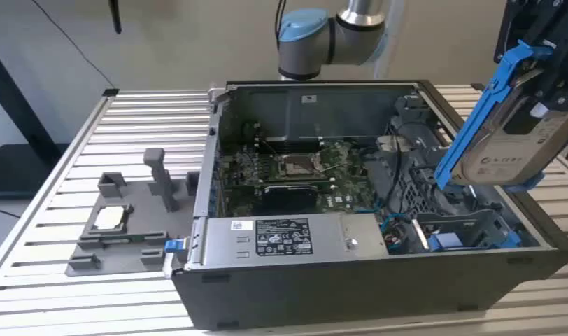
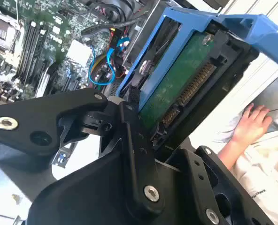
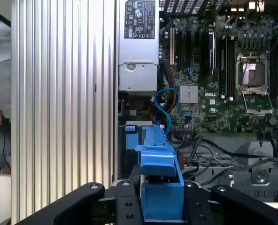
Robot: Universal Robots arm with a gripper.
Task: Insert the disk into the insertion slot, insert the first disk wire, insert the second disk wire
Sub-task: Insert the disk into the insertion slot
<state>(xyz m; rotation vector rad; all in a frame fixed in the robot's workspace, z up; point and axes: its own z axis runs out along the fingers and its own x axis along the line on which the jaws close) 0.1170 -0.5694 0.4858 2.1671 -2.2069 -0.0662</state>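
You have a slatted metal surface (image 1: 144,119) carrying an open computer case (image 1: 359,294), with the arm (image 1: 312,35) standing behind it; at the exterior view's left a grey fixture (image 1: 125,231) sits on the surface, well apart from the work. Inside the case the motherboard (image 1: 294,175) lies flat; the power-supply box (image 1: 275,238) runs along the near wall; the insertion slot (image 1: 471,224) is the grey perforated cage at the exterior view's right end, and no disk sits in it.

The disk (image 1: 513,150) is held in the air above that end of the case, tilted steeply on edge, clear of the cage. The exterior view gives you its white label and blue carrier. The second wrist view gives you the other face: a green circuit board and the connector row. The first wrist view shows the carrier edge-on.

The gripper (image 3: 162,201) has the disk; in the first wrist view the black fingers (image 3: 127,206) press the carrier from both sides, closed on it.

A looped blue cable (image 3: 165,101) lies loose near the cage in both wrist views; whether its end is plugged cannot be told.

In the second wrist view a person's hand (image 2: 251,124) rests beyond the case.
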